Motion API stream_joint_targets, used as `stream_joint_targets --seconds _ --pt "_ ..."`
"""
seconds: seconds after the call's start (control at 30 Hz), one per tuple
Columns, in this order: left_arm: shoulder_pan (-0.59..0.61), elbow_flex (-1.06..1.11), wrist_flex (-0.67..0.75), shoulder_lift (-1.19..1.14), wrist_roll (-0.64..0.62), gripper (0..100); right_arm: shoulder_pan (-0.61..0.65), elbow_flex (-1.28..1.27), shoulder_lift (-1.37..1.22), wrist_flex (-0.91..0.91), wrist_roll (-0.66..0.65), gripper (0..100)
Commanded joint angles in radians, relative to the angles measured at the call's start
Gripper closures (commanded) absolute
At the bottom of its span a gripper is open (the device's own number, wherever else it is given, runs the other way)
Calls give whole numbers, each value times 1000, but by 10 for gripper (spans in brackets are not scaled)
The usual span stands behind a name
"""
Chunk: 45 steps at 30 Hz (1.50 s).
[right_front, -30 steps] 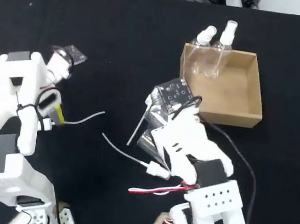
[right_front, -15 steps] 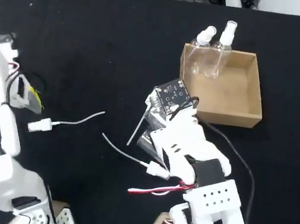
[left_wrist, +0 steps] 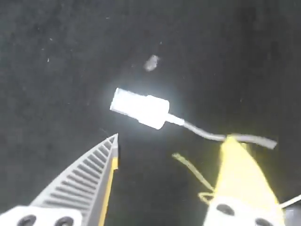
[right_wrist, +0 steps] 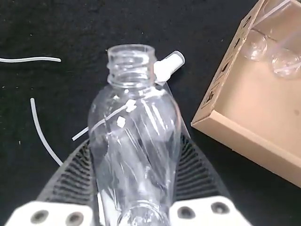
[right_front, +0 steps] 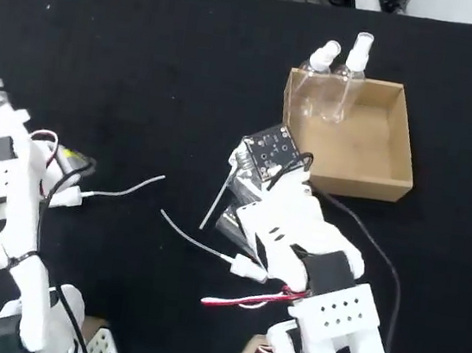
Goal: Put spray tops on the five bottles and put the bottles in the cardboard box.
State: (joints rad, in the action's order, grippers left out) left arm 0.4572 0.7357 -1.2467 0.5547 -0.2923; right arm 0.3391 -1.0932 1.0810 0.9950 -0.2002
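A white spray top (left_wrist: 140,107) with a thin tube lies on the black table (right_front: 146,69), just ahead of my open left gripper (left_wrist: 172,139); it is the left spray top (right_front: 64,198) in the high view, beside the left gripper (right_front: 67,173). My right gripper (right_wrist: 136,143) is shut on a clear uncapped bottle (right_wrist: 134,127) near the table's middle (right_front: 235,220). Another spray top (right_wrist: 168,63) lies behind the bottle's neck. The cardboard box (right_front: 395,154) holds two capped bottles (right_front: 335,85) leaning at its far wall.
A third spray top (right_front: 248,269) with a long tube lies in front of the right arm, beside a red and white cable (right_front: 246,300). Loose tubes (right_wrist: 42,132) curve on the cloth. The box's near corner (right_wrist: 207,122) is close to the held bottle.
My left arm swung out to the table's left edge, then came back beside the spray top, which lies free and slightly farther left. The right arm and its bottle have not moved.
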Motion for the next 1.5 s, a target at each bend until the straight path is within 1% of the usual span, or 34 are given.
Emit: stream_joint_targets --seconds 0.0,0.13,0.27,0.4,0.5,0.73,0.77,0.83,0.9,0.97,1.0,1.07,1.17,1.37,1.4,1.47 --pt "-18 16 25 26 -256 625 6 8 21 -17 -2 988" --pt "-2 35 25 -49 -262 623 5 7 21 -17 -2 988" --pt "41 25 25 -189 -261 624 5 -1 21 -17 -2 988" --pt "84 -38 81 -350 -264 625 5 -2 21 -18 -2 988" --pt "91 -114 84 -443 -269 625 5 -2 21 -18 -2 988" --pt "88 -199 84 -560 -269 628 5 -2 21 -18 -3 988" --pt "87 -200 84 -568 -264 646 5 -2 21 -18 -3 988" --pt "71 -200 84 -572 -258 730 5 -2 21 -18 -3 988" --pt "41 -202 86 -572 -195 840 5 -2 21 -18 -3 988" --pt "-18 -217 84 -572 -89 945 5 -2 21 -18 -3 988" --pt "-48 -225 84 -572 -43 980 5 -2 21 -18 -3 988" --pt "-97 -229 92 -572 28 945 5 -2 21 -18 -3 988" --pt "-168 -303 94 -582 137 944 3 -2 21 -17 -3 988" --pt "-265 -470 94 -585 531 940 3 -4 21 -15 -3 988" --pt "-269 -481 91 -585 562 928 3 -5 21 -15 -3 988" --pt "-274 -489 80 -586 566 869 3 -12 21 -17 -3 988"
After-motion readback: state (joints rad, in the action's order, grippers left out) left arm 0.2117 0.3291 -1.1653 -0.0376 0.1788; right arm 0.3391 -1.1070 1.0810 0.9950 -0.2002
